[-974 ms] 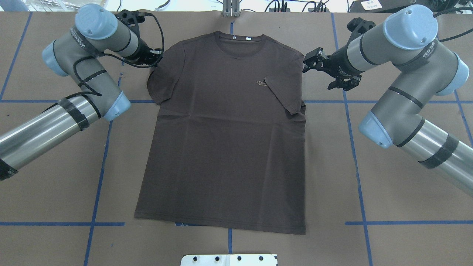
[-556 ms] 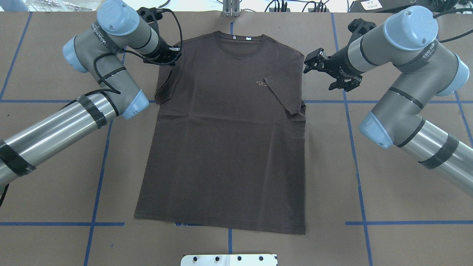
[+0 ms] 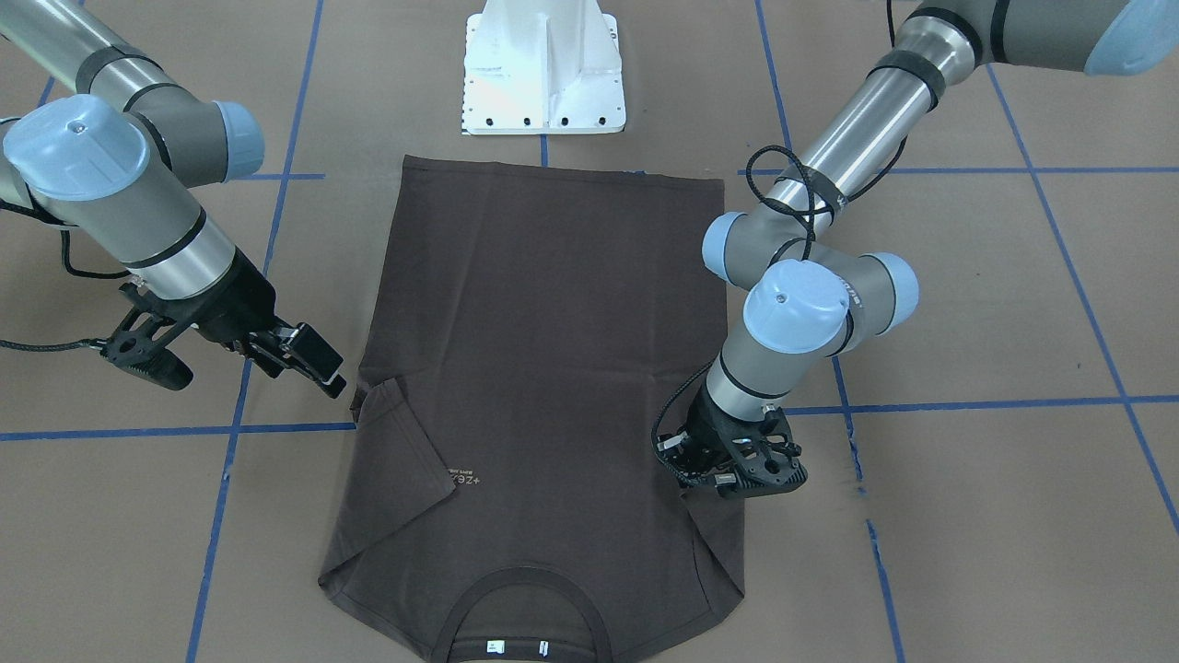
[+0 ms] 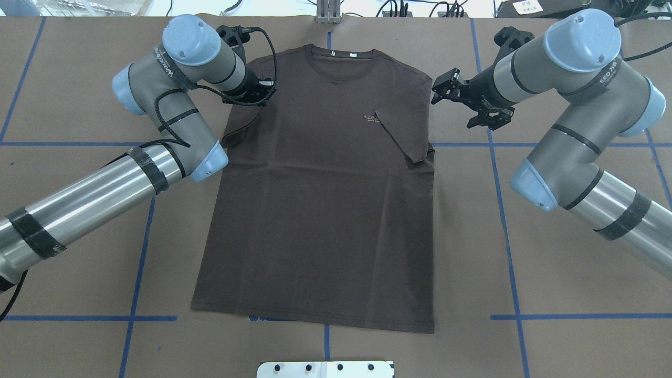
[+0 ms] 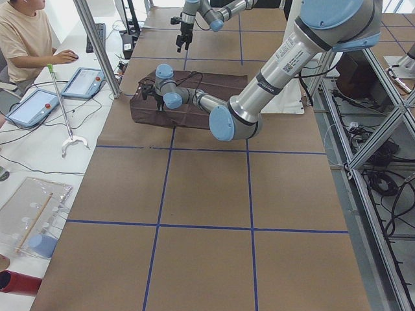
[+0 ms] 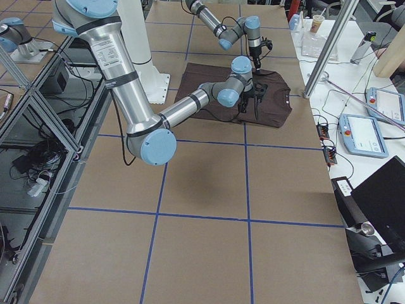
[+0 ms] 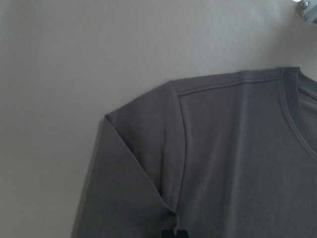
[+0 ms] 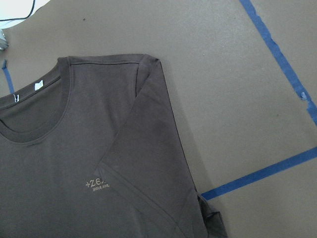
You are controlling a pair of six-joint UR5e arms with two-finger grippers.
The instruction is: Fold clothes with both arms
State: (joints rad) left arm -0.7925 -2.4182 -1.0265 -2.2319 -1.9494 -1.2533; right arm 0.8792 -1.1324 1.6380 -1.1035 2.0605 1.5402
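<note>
Brown-papered worktop (image 3: 967, 276), front on: T-shirt (image 3: 543, 304) flat, collar (image 3: 530, 580) nearest the camera; left claw (image 3: 728, 471) low on its right edge, right claw (image 3: 299, 357) spread wide, empty, just off the left edge. Overhead: left claw pinched shut on the sleeve (image 4: 240, 127), chest lying to its right, long axis running near to far. Left wrist: fabric drawn to a point at the claw. Judged next: sleeve carried rightward.
</note>
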